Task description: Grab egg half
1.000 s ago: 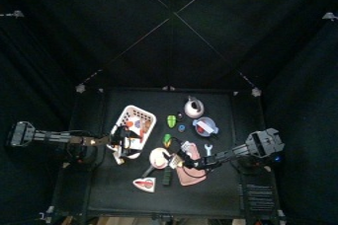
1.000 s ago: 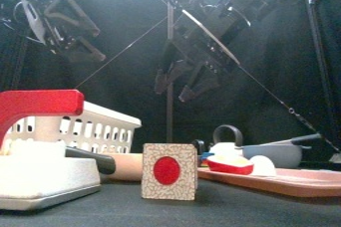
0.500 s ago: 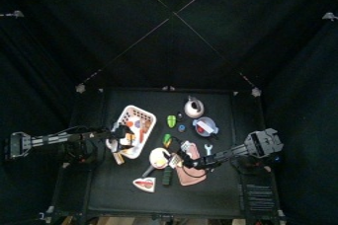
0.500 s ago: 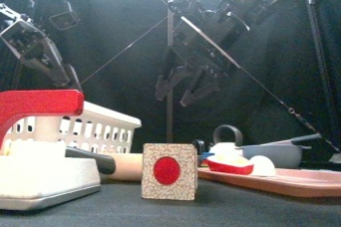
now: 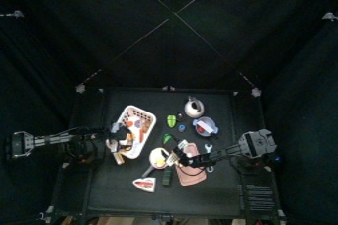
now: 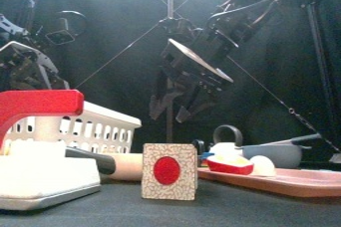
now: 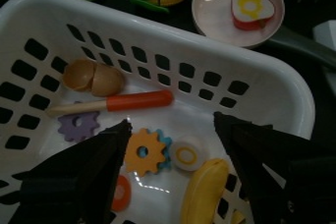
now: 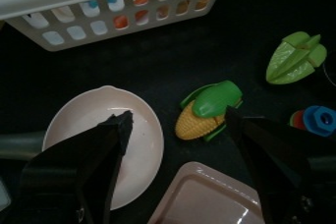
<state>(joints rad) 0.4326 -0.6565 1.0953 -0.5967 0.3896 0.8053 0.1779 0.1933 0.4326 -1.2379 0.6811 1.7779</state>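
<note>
Swung over the basket [image 7: 250, 81], left gripper [image 7: 171, 149] gapes wide.

Basket left, tray right

In the front view a patterned block [image 6: 170, 172] stands between the basket [image 6: 70, 136] and the tray [image 6: 286, 180].

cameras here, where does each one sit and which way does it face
Top: high overhead, straight down at the table; both arms show.
Front: at the table's edge, looking level across; arms hang behind.
Left wrist: over the white basket; open left pincer shows.
Right wrist: over the corn; open right pincer shows.
Both wrist views share the basket.
</note>
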